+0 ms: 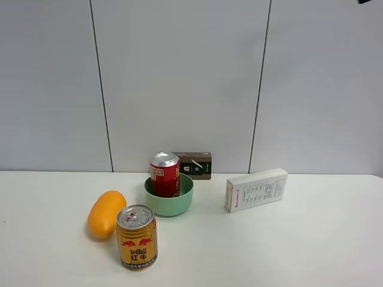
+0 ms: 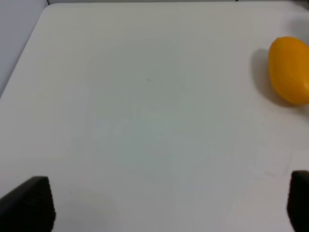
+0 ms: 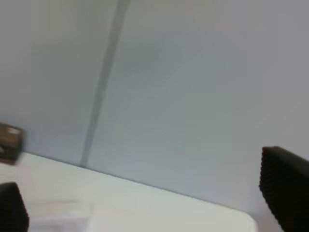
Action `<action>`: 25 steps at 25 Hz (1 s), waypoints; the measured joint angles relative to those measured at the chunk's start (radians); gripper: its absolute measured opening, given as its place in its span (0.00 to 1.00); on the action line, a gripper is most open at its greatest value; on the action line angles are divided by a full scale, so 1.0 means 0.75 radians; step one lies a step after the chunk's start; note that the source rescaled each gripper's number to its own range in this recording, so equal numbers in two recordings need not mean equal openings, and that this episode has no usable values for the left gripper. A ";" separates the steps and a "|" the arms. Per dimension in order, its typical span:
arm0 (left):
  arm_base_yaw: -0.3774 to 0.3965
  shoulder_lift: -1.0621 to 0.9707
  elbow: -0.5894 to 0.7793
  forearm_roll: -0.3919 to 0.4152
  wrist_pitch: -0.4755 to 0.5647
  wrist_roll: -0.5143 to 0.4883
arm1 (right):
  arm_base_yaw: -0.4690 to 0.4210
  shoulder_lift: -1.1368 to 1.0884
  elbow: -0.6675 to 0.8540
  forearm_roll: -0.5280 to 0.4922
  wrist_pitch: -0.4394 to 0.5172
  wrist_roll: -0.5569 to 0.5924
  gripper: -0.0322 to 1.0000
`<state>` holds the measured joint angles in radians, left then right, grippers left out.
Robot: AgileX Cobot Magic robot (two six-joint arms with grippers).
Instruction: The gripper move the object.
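Note:
The red can (image 1: 165, 174) with gold characters and a silver top stands upright inside a green bowl (image 1: 179, 205) at the middle of the table. Neither gripper shows in the exterior high view. My left gripper (image 2: 164, 203) is open and empty, its two black fingertips (image 2: 30, 202) wide apart over bare white table, with the orange mango (image 2: 289, 70) off to one side. My right gripper (image 3: 147, 198) is open and empty, with its black fingertips (image 3: 285, 186) wide apart, and it faces the grey wall above the table's back edge. The red can is in neither wrist view.
A gold Red Bull can (image 1: 137, 237) stands in front of the bowl, with the mango (image 1: 106, 213) to its left. A dark box (image 1: 194, 165) stands behind the bowl by the wall. A white box (image 1: 256, 189) lies to the right.

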<state>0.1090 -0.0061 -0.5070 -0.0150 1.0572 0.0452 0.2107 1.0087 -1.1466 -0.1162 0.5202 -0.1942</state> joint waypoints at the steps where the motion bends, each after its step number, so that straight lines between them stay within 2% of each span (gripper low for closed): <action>1: 0.000 0.000 0.000 0.000 0.000 0.000 | -0.044 -0.016 0.000 0.009 0.016 0.000 1.00; 5: 0.000 0.000 0.000 0.000 0.000 0.000 | -0.195 -0.078 0.000 0.081 0.116 -0.005 1.00; 9: 0.000 0.000 0.000 0.000 0.000 0.000 | -0.312 -0.166 0.001 0.109 0.290 -0.011 1.00; 11: 0.000 0.000 0.000 0.000 0.000 0.000 | -0.328 -0.224 0.001 0.113 0.379 -0.006 1.00; 19: 0.000 0.000 0.000 0.000 0.000 -0.001 | -0.331 -0.514 0.004 0.155 0.604 0.057 1.00; 22: 0.000 0.000 0.000 0.000 0.000 -0.001 | -0.331 -0.639 0.072 0.155 0.616 0.080 1.00; 25: 0.000 0.000 0.000 0.000 0.000 0.000 | -0.331 -0.786 0.227 0.196 0.628 0.091 1.00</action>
<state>0.1090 -0.0061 -0.5070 -0.0150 1.0572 0.0449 -0.0375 0.4193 -0.9764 0.0309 0.9909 -0.1262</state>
